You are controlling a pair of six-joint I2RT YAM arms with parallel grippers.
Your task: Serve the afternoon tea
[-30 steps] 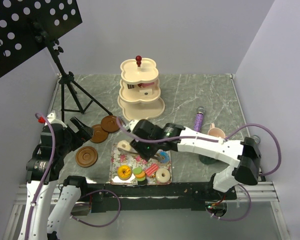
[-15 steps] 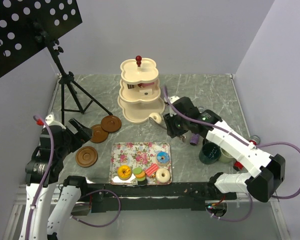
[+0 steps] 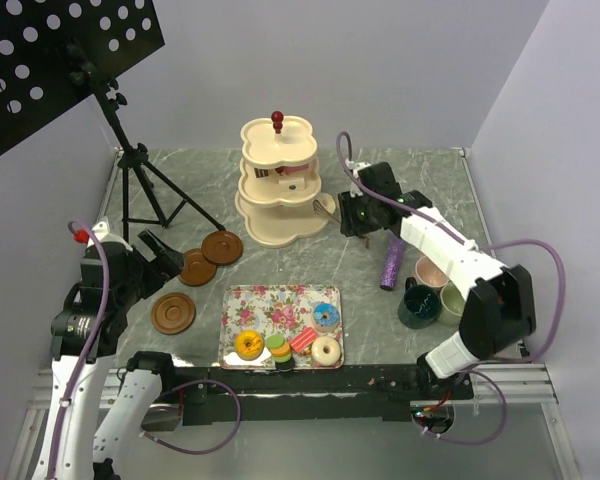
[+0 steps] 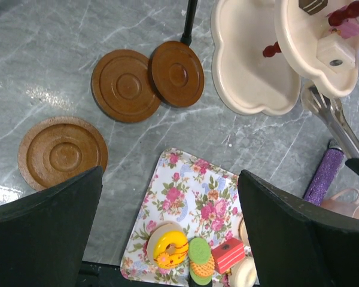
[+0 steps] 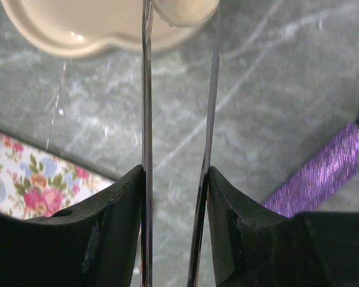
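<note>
Straight ahead of the right pincer (image 5: pixel 175 173), clamped on metal tongs (image 5: pixel 146 89), a pale doughnut (image 5: pixel 185 9) hangs in their tips at the bottom-tier rim of the cream stand (image 5: pixel 78 30); the left pincer (image 4: pixel 170 179) gapes open, well apart

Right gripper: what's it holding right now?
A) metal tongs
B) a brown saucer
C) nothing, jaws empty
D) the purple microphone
A: in the right wrist view the right gripper is clamped on the two thin arms of the metal tongs, whose tips pinch a cream pastry at the rim of the cream stand.
</note>
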